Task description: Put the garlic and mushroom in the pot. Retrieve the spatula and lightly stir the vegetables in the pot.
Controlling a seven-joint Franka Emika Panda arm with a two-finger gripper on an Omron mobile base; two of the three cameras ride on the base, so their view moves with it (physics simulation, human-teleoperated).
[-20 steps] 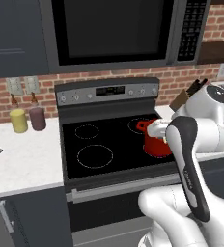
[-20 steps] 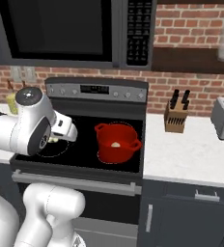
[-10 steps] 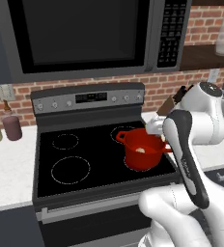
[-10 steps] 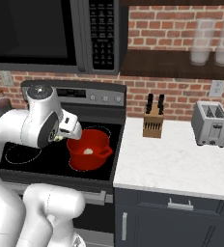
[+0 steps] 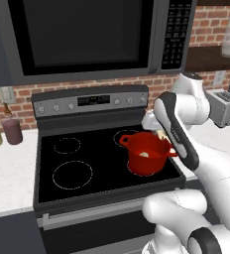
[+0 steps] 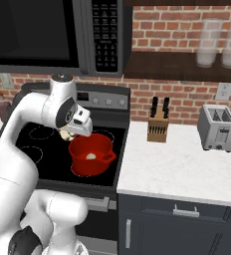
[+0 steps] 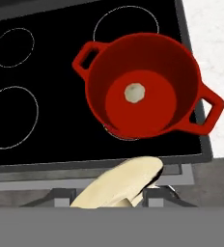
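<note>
— Why is the pot on the stove's front right burner?
— So it sits within the arm's reach; the garlic already lies at its bottom.
— And the gripper?
— It grips the mushroom just beside the pot's rim, its long axis slanting toward the pot, ready to drop.

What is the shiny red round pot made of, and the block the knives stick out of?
The red round pot looks like enamelled metal: even, glossy red inside and out, though the rendering leaves that open. The knife block looks like wood: matte light brown.
</note>
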